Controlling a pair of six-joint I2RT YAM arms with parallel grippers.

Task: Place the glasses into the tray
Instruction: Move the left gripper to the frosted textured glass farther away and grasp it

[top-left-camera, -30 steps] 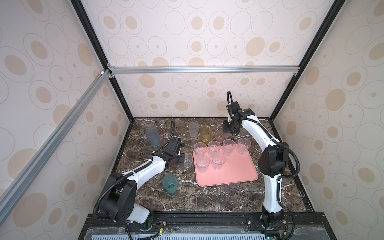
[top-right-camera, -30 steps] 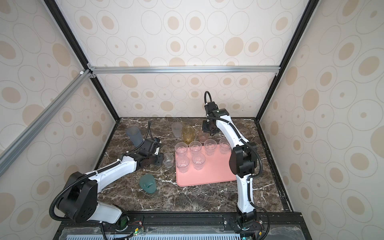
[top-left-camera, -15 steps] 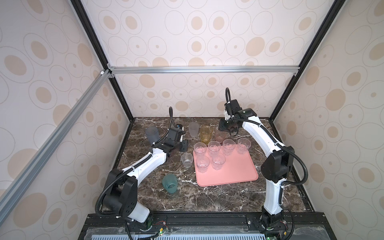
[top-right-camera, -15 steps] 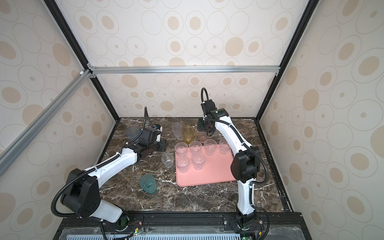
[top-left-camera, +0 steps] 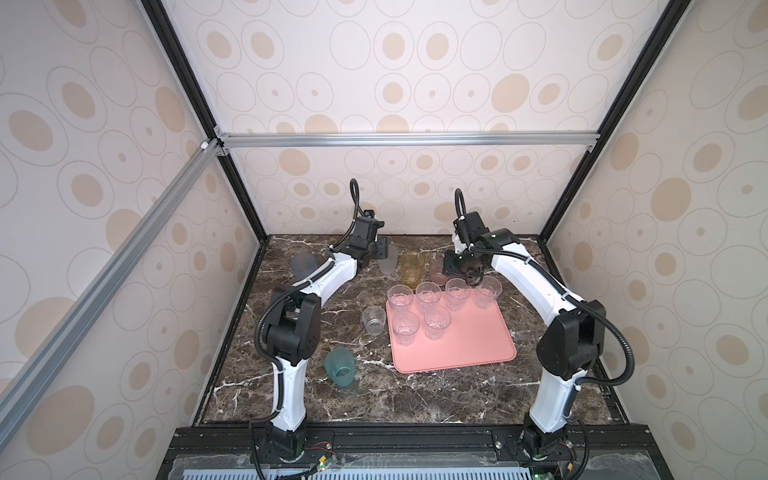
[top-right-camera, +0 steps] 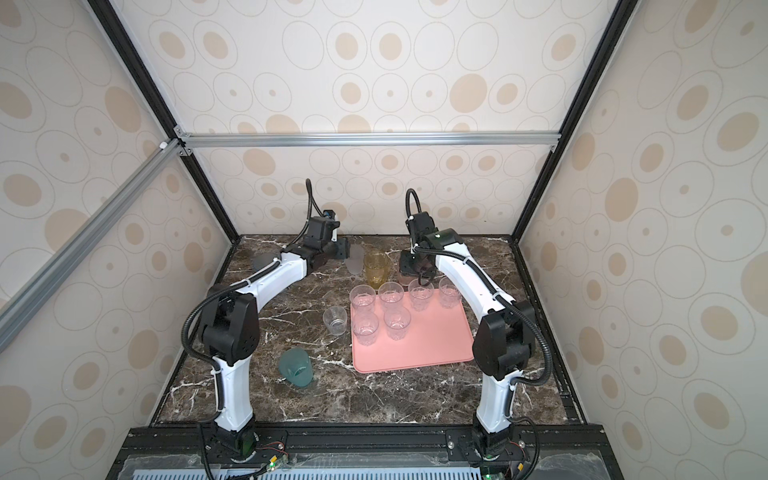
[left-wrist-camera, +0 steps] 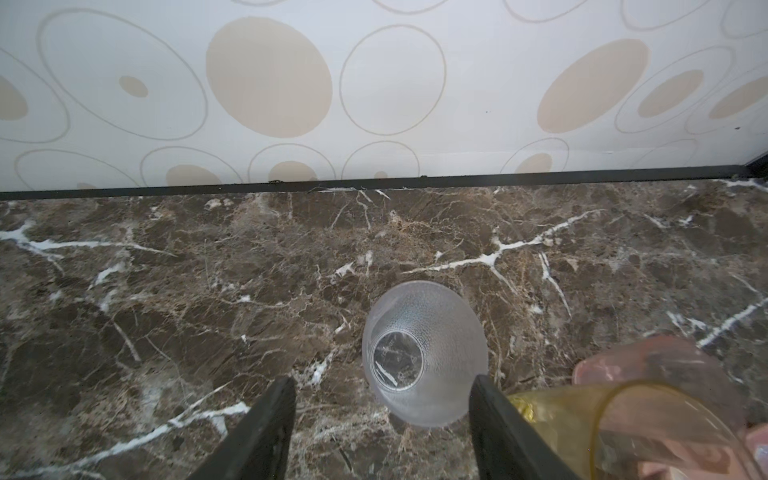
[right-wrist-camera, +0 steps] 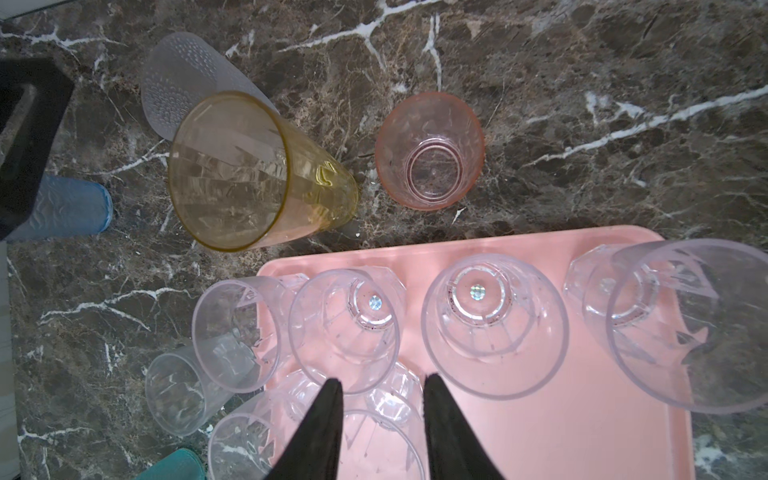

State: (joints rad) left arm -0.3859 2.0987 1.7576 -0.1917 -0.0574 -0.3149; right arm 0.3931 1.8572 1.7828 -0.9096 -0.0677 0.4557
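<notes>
While the left gripper (left-wrist-camera: 382, 379) hovers, jaws spread, beside the frosted glass (left-wrist-camera: 424, 353) near the bench's (left-wrist-camera: 166, 270) far edge, the right gripper (right-wrist-camera: 382, 379) hangs, jaws parted and empty, near the tray's (right-wrist-camera: 561, 436) far edge.

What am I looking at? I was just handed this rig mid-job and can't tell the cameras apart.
A left arm and a right arm, each with a two-finger gripper, work at a marble table. Top views look down on everything; each wrist view looks past that arm's fingers. Six clear glasses stand in the pink tray; outside it are one clear glass and amber, pink, frosted, blue-grey and teal ones. The left gripper is open at the frosted glass, the right gripper open above the tray. Neither holds anything.
</notes>
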